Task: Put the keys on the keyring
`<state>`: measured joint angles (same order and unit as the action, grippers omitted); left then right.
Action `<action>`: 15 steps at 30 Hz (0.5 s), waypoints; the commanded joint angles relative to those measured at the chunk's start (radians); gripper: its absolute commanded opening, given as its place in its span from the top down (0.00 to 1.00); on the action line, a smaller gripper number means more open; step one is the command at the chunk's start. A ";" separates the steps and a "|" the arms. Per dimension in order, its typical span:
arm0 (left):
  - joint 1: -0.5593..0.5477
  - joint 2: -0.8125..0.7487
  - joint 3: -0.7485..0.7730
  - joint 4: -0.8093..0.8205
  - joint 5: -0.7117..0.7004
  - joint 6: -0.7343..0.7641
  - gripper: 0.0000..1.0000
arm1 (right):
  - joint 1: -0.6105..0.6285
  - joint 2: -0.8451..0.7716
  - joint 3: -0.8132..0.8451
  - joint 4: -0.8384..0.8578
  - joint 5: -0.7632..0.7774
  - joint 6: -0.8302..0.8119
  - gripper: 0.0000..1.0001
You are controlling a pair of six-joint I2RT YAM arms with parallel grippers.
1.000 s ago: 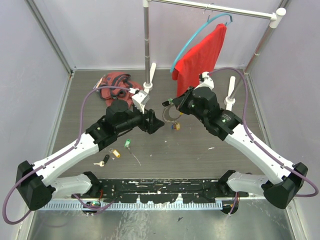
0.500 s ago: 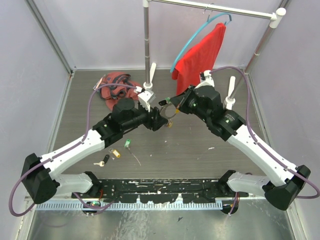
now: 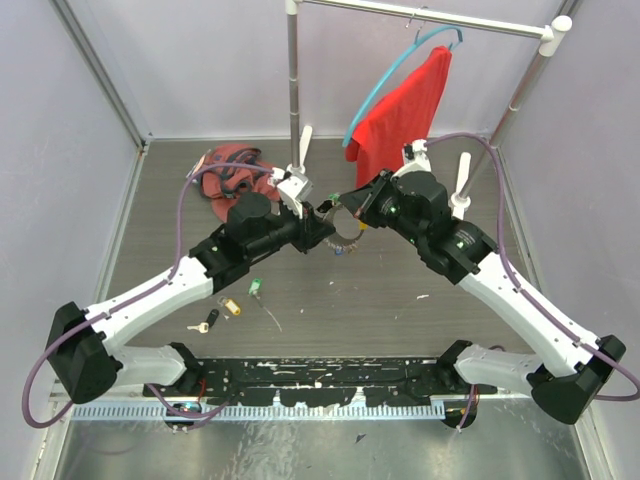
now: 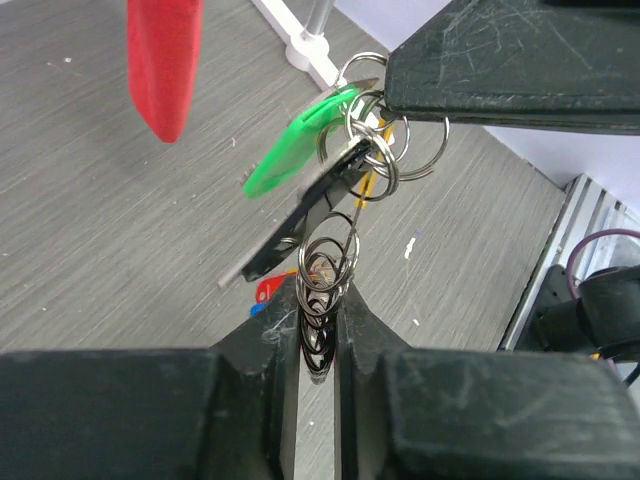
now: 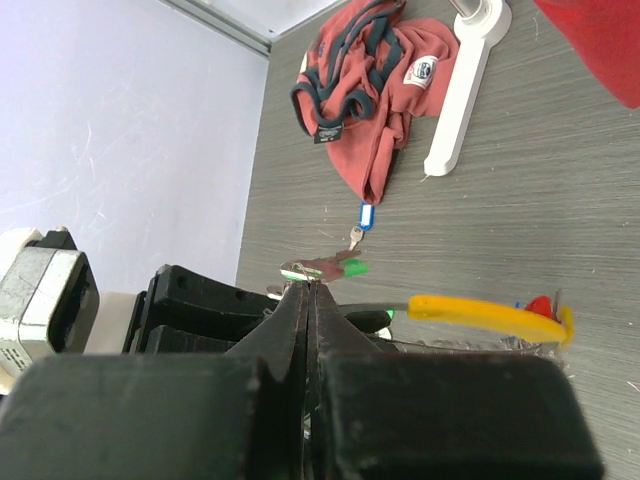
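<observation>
Both grippers shared the keyring (image 4: 372, 150) above the table (image 3: 400, 290): left gripper (image 4: 318, 340) clamped its lower rings, right gripper (image 5: 308, 292) its top, probably steadying it; loose keys (image 3: 232, 307) lay beneath.

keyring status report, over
Jaws shut on keyring, left gripper and right gripper, mid-air. Loose on table: green key, yellow key, black key. No obstruction seen.

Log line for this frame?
left gripper: shut on keyring | right gripper: shut on keyring | keyring: mid-air between arms | loose keys: on table
</observation>
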<state>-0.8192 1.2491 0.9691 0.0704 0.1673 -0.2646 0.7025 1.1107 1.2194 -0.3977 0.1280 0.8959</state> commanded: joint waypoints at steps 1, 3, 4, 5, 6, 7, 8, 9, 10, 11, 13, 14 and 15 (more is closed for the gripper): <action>-0.004 -0.005 0.037 0.044 -0.013 -0.005 0.86 | -0.004 -0.056 0.040 0.080 0.007 0.021 0.99; -0.004 -0.011 0.036 0.038 -0.020 -0.007 0.96 | -0.004 -0.062 0.037 0.080 0.015 0.020 0.99; -0.003 -0.016 0.037 0.032 -0.023 -0.006 1.00 | -0.004 -0.067 0.035 0.080 0.020 0.021 0.99; -0.004 -0.021 0.040 0.022 -0.023 -0.004 1.00 | -0.004 -0.071 0.032 0.080 0.026 0.018 0.99; -0.003 -0.026 0.043 0.006 -0.024 -0.001 1.00 | -0.004 -0.075 0.028 0.079 0.035 0.015 0.99; -0.003 -0.033 0.050 -0.014 -0.024 0.004 1.00 | -0.004 -0.081 0.024 0.079 0.043 0.010 0.99; -0.004 -0.042 0.060 -0.048 -0.027 0.010 1.00 | -0.004 -0.085 0.019 0.078 0.056 0.000 0.96; -0.004 -0.047 0.087 -0.095 -0.030 0.020 1.00 | -0.003 -0.094 0.016 0.074 0.074 -0.016 0.89; -0.004 -0.051 0.102 -0.152 -0.033 0.034 1.00 | -0.003 -0.103 0.016 0.064 0.109 -0.036 0.80; -0.003 -0.051 0.143 -0.224 -0.040 0.050 1.00 | -0.004 -0.111 0.017 0.049 0.158 -0.062 0.68; -0.003 -0.037 0.225 -0.403 -0.070 0.081 1.00 | -0.004 -0.130 0.029 0.004 0.239 -0.112 0.52; -0.004 -0.022 0.282 -0.516 -0.083 0.092 1.00 | -0.005 -0.141 0.033 -0.016 0.286 -0.135 0.48; -0.003 0.000 0.340 -0.621 -0.090 0.103 1.00 | -0.004 -0.154 0.034 -0.034 0.324 -0.154 0.45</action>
<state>-0.8257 1.2308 1.1194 -0.1791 0.1337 -0.2230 0.7025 1.0264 1.2144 -0.4046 0.2520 0.8421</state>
